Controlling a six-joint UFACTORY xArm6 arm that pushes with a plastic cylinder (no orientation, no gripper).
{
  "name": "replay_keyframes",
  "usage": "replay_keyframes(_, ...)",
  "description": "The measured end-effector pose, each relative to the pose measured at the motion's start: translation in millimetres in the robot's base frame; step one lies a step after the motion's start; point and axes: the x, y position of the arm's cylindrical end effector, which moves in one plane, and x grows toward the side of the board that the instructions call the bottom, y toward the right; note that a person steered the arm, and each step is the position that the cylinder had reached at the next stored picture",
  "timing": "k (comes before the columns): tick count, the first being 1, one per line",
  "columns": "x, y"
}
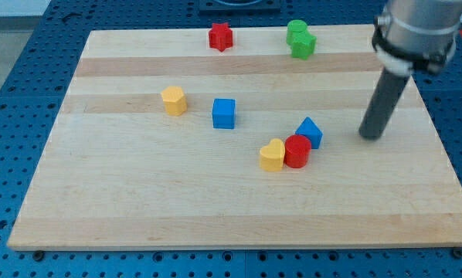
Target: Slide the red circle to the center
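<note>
The red circle (297,150) lies right of the board's middle, touching a yellow heart (272,155) on its left and a blue triangle (310,131) at its upper right. My tip (371,136) rests on the board to the right of this cluster, apart from it by a clear gap, roughly level with the blue triangle.
A blue cube (224,113) and a yellow hexagon-like block (173,100) lie left of centre. A red star (220,36) sits at the view's top. Two green blocks (300,39) touch each other at the top right. The wooden board (138,201) lies on a blue perforated table.
</note>
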Motion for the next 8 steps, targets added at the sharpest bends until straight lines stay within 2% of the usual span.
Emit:
replay_keyframes(1, 37.5, -33.2)
replay_keyframes(4, 9.1, -143.9)
replay_keyframes(5, -11.7, -171.6)
replay_keyframes(8, -90.6, -176.6)
